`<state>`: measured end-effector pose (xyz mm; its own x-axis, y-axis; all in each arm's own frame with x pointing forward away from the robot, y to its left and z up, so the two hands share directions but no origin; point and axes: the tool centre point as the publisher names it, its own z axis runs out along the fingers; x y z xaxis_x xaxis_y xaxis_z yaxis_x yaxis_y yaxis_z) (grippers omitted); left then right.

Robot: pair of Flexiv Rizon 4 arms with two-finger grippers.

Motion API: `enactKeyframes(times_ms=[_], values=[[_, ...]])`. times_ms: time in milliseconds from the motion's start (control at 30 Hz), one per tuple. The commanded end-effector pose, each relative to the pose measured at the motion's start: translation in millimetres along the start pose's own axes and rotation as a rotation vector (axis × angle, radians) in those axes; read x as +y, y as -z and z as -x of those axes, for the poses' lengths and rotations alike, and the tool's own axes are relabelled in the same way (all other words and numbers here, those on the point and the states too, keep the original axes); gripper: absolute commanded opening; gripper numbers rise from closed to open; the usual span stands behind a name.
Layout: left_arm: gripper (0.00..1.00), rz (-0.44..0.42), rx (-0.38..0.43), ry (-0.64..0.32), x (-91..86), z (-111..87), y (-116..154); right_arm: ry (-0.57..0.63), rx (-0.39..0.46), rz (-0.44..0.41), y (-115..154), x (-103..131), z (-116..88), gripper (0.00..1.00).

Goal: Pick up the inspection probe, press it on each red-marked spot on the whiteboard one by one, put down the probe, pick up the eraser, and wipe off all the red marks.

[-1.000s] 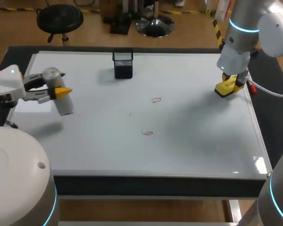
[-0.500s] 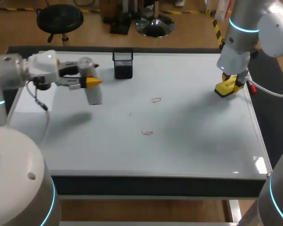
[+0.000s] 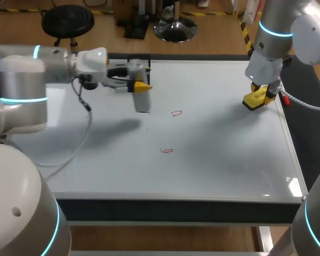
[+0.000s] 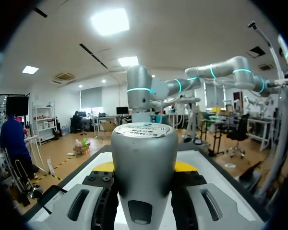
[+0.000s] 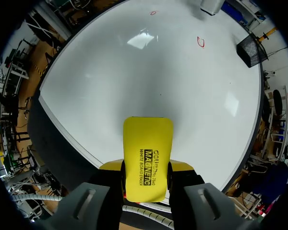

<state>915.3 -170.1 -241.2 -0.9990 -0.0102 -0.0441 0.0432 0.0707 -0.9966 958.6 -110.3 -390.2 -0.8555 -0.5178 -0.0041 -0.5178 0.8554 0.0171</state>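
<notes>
Yellow-tipped left gripper [image 4: 144,166], closed from both sides on the grey cylindrical inspection probe [image 4: 144,151]; the left wrist view shows a finger on each flank of the barrel and the capped end pointing away from the wrist. In the head view the same gripper [image 3: 138,84] carries the probe [image 3: 142,101] roughly upright, working end down, over the white rectangular whiteboard [image 3: 218,154]. The shadow cast on the board to one side suggests the tip is clear of the surface, so pressing appears not yet begun. An upright hold would let the probe come straight down onto a mark. The nearer target is the small red scribbled mark farther from the robot [image 3: 176,113], just beside the probe tip; the second red scribbled mark [image 3: 166,151] lies well apart, closer to the robot. A black wire-mesh holder [image 3: 139,61] stands partly hidden behind the left gripper at the board's far edge. The right gripper [image 5: 146,167] grips the flat yellow rectangular eraser [image 5: 148,143] between its fingers, and is parked at the board's right edge [image 3: 261,95], well apart from both marks, probably so that the eraser [image 3: 254,101] is ready for wiping without obstructing the probe. Whether the eraser touches the board cannot be told.
</notes>
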Motion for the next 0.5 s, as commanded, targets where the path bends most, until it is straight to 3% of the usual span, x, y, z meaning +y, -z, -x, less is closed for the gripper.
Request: enactKeyframes(times_ms=[33, 500], values=[[0.0, -0.006, 0.09, 0.009, 8.5, 10.2, -43, 0.001, 0.003, -0.001, 1, -1, 0, 0.0], [0.0, -0.003, 0.151, 0.011, 23.3, 16.7, -85, 0.001, 0.003, -0.001, 1, -1, 0, 0.0]])
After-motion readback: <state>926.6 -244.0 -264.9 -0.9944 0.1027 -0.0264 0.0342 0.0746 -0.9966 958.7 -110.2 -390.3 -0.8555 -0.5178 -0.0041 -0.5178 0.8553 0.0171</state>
